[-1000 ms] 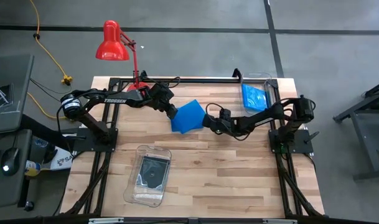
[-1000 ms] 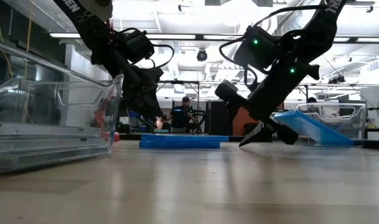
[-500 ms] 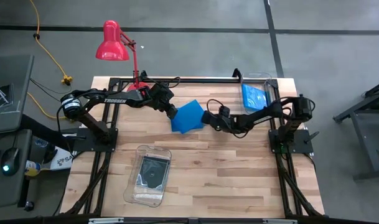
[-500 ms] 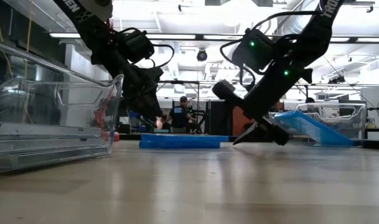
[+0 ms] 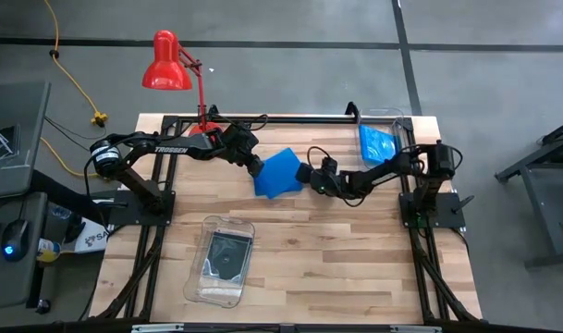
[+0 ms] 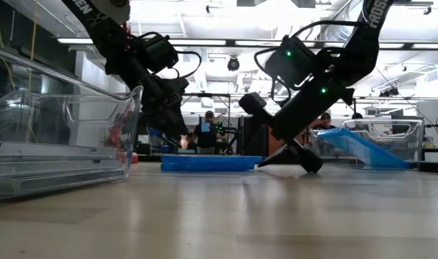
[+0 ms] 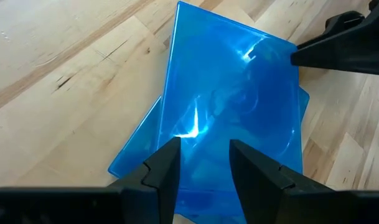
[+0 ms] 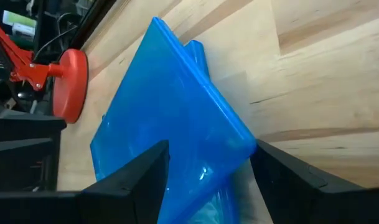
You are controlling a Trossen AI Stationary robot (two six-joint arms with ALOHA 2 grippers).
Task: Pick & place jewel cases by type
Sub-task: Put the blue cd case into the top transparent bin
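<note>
A stack of thin, square, bright blue plastic jewel cases lies flat on the wooden table, just twelve o'clock of centre. The left gripper sits at the stack's nine o'clock corner, fingers slightly apart over the top case. The right gripper is at the three o'clock corner, its spread fingers straddling that corner.
</note>
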